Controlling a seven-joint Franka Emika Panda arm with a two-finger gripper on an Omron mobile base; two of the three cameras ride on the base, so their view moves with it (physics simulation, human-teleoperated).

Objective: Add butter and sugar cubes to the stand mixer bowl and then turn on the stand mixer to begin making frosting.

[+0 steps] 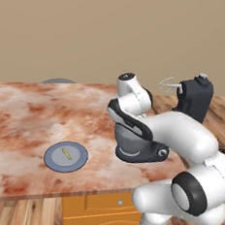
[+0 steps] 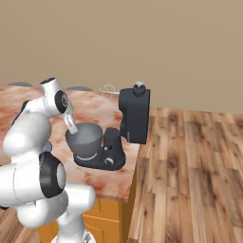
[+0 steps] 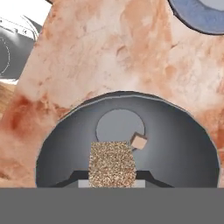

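In the hand view I look straight down into the grey stand mixer bowl (image 3: pixel 183 144). My gripper (image 3: pixel 111 178) is shut on a speckled tan sugar cube (image 3: pixel 111 162) just above the bowl's inside. A second small sugar cube (image 3: pixel 139 141) lies on the bowl's bottom. From the right base view the gripper (image 2: pixel 72 127) dips over the rim of the bowl (image 2: pixel 86 138), which sits on the dark stand mixer (image 2: pixel 134 116) with its head tilted up and the whisk (image 2: pixel 108 89) raised. The butter (image 1: pixel 66 153), a thin yellow stick, lies on the blue-grey plate (image 1: pixel 51 159).
The mixer's oval base (image 1: pixel 144 155) stands near the marble counter's right front corner (image 2: pixel 128 185), with wooden floor beyond. The plate's rim (image 3: pixel 197 19) lies past the bowl in the hand view. My own arm crosses in front of the bowl in the left base view.
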